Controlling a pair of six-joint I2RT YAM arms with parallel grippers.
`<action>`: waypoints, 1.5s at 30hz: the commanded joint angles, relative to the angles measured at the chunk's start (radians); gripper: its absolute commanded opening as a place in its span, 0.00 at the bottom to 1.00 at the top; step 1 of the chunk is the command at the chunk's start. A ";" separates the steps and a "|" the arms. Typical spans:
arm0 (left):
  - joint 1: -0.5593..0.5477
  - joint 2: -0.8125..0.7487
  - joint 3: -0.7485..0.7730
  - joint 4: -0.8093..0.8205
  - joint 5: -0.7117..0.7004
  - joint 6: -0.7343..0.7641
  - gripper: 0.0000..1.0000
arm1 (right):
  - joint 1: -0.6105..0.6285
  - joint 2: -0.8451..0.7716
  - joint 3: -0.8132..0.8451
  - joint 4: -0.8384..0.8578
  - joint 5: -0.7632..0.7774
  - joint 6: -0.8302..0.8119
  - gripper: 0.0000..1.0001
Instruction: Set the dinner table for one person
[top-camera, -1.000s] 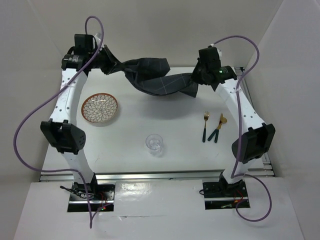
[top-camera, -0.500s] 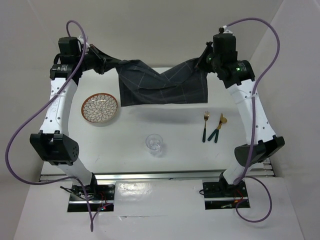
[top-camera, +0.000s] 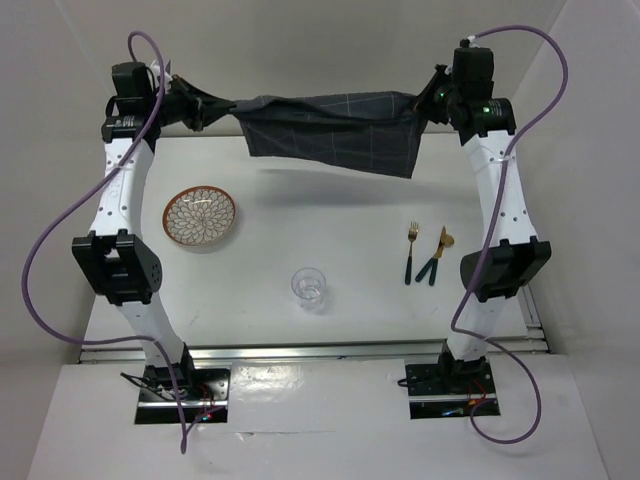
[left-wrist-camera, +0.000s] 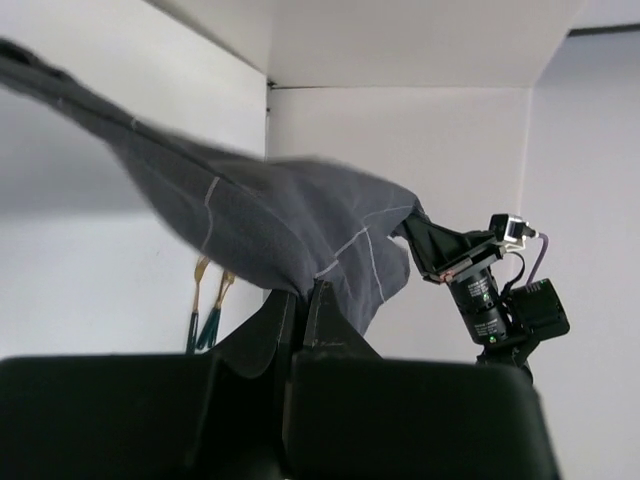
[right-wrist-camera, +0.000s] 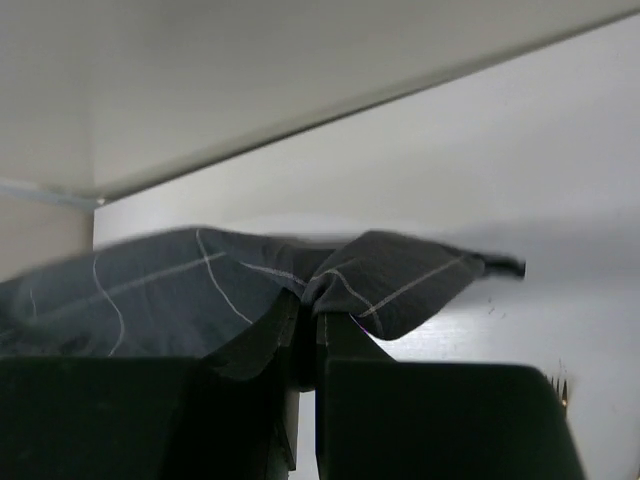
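Clear drinking glass (top-camera: 309, 287) stands on the dinner table (top-camera: 300, 215), a large flat white rectangular tabletop with a metal rail edge, spread in front of both arm bases. Left of the glass and further back: round patterned plate (top-camera: 201, 217). Right of the glass: gold fork (top-camera: 410, 250) and gold knife (top-camera: 438, 258), green-handled, side by side. Well beyond the glass, a dark grey checked cloth (top-camera: 330, 130) hangs stretched in the air. Left gripper (left-wrist-camera: 300, 300) is pinched tight on one corner, right gripper (right-wrist-camera: 305, 320) on the other.
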 joint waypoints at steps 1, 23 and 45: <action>0.038 -0.082 -0.075 0.045 0.063 0.030 0.00 | 0.000 -0.133 -0.077 0.047 -0.069 -0.012 0.00; 0.040 -0.252 -0.161 -0.116 -0.004 0.201 0.00 | 0.009 -0.355 -0.426 0.199 -0.132 -0.021 0.00; -0.074 -0.161 -0.458 -0.115 -0.182 0.288 0.20 | 0.010 -0.154 -0.686 0.394 -0.200 -0.012 0.00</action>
